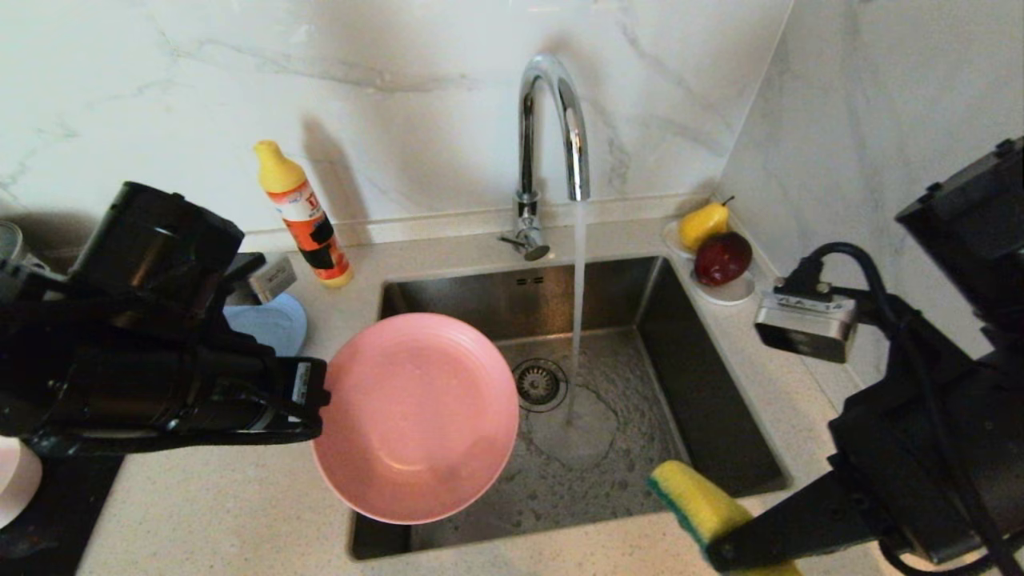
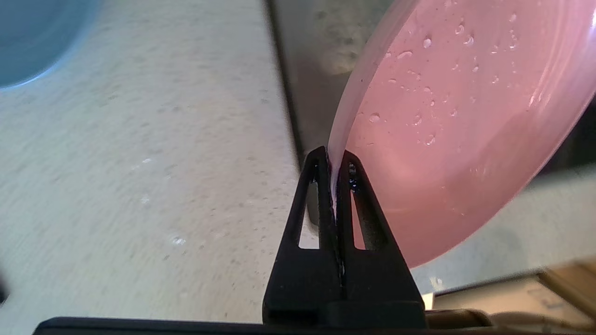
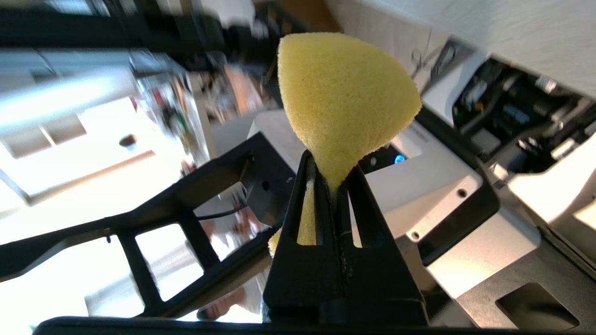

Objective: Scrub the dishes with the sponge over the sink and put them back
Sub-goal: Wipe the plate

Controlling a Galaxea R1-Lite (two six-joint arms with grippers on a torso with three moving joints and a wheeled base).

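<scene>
My left gripper (image 1: pixel 318 404) (image 2: pixel 334 160) is shut on the rim of the salmon-pink plate (image 1: pixel 416 416) (image 2: pixel 458 130), which hangs wet and tilted over the sink's (image 1: pixel 712 384) left edge. My right gripper (image 1: pixel 720 552) (image 3: pixel 331 174) is shut on the yellow sponge (image 1: pixel 694 500) (image 3: pixel 344 100), its dark green layer showing along one edge, at the sink's front right corner. The sponge is apart from the plate. A grey-blue plate (image 1: pixel 276 320) (image 2: pixel 32 37) lies on the counter behind my left arm. Water runs from the tap (image 1: pixel 552 128) into the basin beside the drain (image 1: pixel 541 382).
An orange and yellow detergent bottle (image 1: pixel 308 220) stands on the counter left of the tap. A small white dish (image 1: pixel 724 292) with a pear and an apple sits at the back right corner. A pale round piece (image 1: pixel 16 476) shows at the left edge.
</scene>
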